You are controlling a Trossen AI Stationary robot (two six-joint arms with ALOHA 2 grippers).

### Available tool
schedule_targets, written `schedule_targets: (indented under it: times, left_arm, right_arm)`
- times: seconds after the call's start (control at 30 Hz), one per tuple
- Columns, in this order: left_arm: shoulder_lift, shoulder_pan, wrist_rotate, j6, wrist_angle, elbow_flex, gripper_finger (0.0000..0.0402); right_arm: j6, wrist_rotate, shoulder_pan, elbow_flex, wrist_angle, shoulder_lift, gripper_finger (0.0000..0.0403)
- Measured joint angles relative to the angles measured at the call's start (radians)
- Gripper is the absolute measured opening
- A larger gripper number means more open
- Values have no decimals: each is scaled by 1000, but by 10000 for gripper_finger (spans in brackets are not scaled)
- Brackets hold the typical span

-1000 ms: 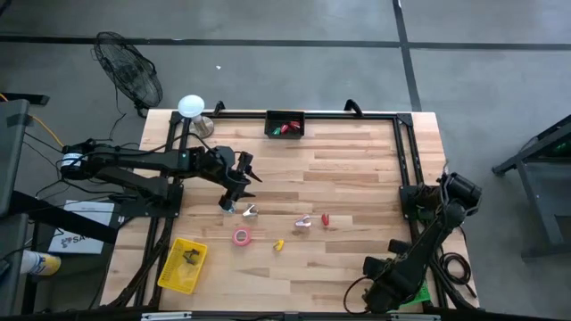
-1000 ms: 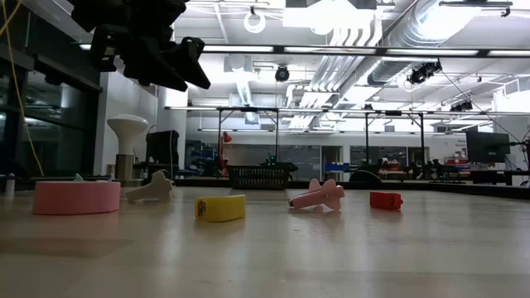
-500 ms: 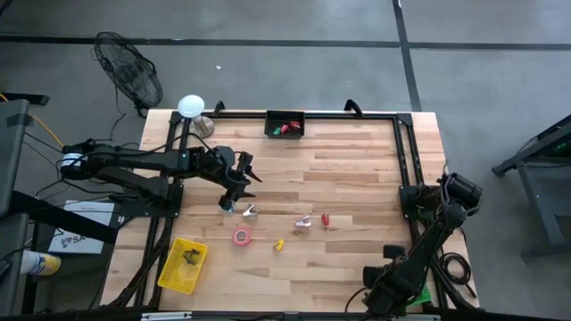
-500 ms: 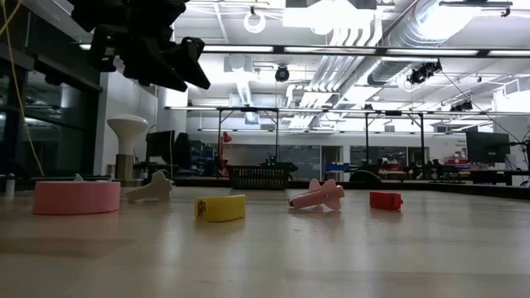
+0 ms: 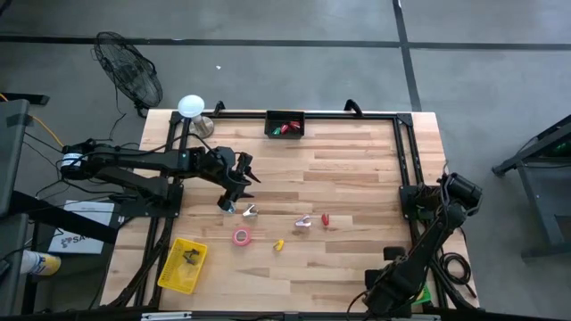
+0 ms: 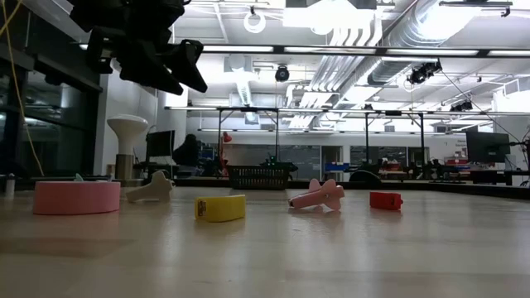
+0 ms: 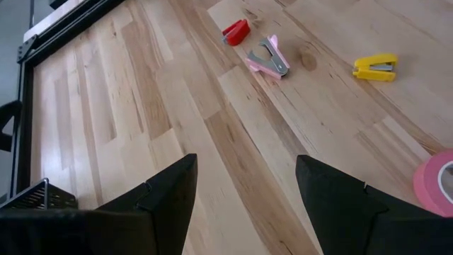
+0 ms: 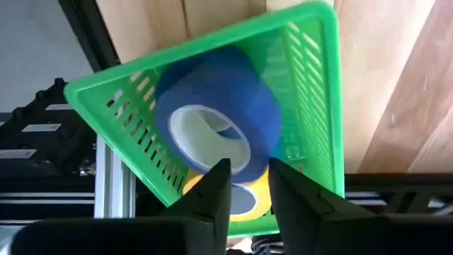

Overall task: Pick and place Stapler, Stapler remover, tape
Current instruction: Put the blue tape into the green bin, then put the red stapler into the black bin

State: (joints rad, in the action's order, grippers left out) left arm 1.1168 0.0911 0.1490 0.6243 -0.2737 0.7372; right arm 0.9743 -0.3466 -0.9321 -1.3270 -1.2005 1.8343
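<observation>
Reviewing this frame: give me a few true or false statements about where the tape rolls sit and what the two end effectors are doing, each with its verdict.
1. The left end effector is open and holds nothing. True.
2. The pink tape roll is already in the green basket. False: it lies on the wooden table.
3. A blue tape roll lies in the green basket on top of a yellow tape roll. True.
4. The right end effector is clamped on the blue tape roll. False: its fingers sit close together above the roll, gripping nothing.
5. The yellow stapler sits inside the yellow tray. False: it lies on the table near the pink tape roll.
</observation>
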Motion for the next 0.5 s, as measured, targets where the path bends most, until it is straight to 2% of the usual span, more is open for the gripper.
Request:
schedule_targets:
  times: [0.33,0.5]
  left_arm:
    - [0,0,-10,0,-28,0,237]
    - [-2,0,-36,0,-28,0,237]
  right_arm:
    - [121,-8,4,0,-44,-1,168]
    - [222,-5,22,0,-87,-23,187]
